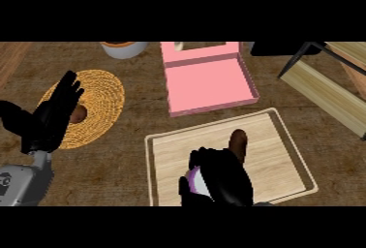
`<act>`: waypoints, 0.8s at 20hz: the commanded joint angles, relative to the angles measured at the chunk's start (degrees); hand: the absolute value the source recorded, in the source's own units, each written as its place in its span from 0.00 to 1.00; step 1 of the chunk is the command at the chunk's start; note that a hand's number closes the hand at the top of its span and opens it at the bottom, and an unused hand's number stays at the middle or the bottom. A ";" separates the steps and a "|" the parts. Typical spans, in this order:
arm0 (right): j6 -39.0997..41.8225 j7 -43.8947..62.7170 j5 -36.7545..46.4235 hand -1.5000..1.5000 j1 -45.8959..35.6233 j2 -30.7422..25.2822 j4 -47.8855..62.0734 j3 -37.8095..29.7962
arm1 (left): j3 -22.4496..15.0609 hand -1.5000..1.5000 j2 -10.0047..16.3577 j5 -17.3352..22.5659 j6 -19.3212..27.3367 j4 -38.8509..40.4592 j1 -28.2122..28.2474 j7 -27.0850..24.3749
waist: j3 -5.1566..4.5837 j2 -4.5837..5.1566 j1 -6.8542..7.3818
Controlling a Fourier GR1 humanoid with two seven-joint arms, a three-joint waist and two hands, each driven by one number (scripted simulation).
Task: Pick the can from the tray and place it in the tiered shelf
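brown wood-grain counter [129, 145] fills the view, seen from steeply above. one pale wooden tray [279, 160] with a raised rim lies low and centre. the right hand [221, 179] is inside it, at the near left part, with its fingers curled round the single can [198, 183]. only a white sliver of the can with a purple edge shows at the hand's left side, so which way its long axis runs cannot be told.

two brown lumps are in view: one in the tray [238, 140] just beyond the fingers, one [80, 113] on the single round woven mat [100, 97] at the left. the left hand [53, 116] rests open over that mat, fingers straight and pointing up.

one open pink box [207, 85] sits just past the tray's far rim, and one white bowl [125, 49] lies at the top edge. the one tiered shelf [325, 92], pale boards on a black frame, stands at the upper right, apart from the tray, with bare counter between them. the tray's right half is open board.
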 commanded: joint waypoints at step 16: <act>-2.19 -9.09 -28.83 1.00 19.35 -16.66 -49.51 -34.52 | 1.25 0.50 -0.26 -0.32 -1.67 -0.48 2.54 -1.66 | 0.06 1.08 -0.36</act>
